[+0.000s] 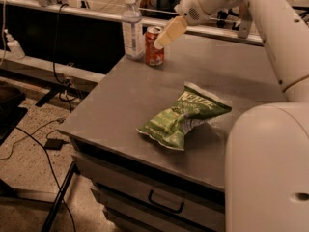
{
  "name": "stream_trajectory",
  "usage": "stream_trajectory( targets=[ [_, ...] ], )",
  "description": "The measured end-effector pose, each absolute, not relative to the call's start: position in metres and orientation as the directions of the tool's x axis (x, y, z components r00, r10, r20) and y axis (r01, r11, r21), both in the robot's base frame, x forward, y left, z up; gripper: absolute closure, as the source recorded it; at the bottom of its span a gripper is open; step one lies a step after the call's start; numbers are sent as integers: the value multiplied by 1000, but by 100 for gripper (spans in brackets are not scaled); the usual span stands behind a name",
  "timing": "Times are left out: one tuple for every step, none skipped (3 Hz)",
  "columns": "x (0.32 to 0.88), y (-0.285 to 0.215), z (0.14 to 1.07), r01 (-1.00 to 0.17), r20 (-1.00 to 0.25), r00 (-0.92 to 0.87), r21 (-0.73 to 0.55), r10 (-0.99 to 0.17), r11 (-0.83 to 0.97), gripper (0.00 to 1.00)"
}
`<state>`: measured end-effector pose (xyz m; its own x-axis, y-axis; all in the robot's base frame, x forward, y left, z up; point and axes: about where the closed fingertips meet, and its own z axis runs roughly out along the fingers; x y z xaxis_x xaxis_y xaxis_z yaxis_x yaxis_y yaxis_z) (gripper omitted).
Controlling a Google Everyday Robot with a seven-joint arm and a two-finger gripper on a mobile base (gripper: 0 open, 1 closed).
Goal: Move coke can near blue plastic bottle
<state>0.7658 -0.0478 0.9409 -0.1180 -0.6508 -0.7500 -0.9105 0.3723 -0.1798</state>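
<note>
The coke can [153, 51], red with a silver top, stands upright at the table's far left, right next to the blue plastic bottle [132, 29], a clear bottle with a white cap and pale label. My gripper [161, 40] hangs just above and to the right of the can. Its tan fingers [171, 31] are off the can and cross only the can's upper right edge. The gripper is open and holds nothing.
A green chip bag [182, 116] lies in the middle of the grey table [111, 110]. The table's drawers face the front. My white arm and base fill the right side. A small white spray bottle [13, 46] stands on a ledge at far left, and cables lie on the floor.
</note>
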Motion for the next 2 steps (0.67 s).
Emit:
stream_trajectory(
  targets=[
    [752, -86, 979, -881, -762, -98, -234, -640, 412, 0],
    [748, -97, 988, -870, -765, -95, -247, -637, 426, 0]
  ],
)
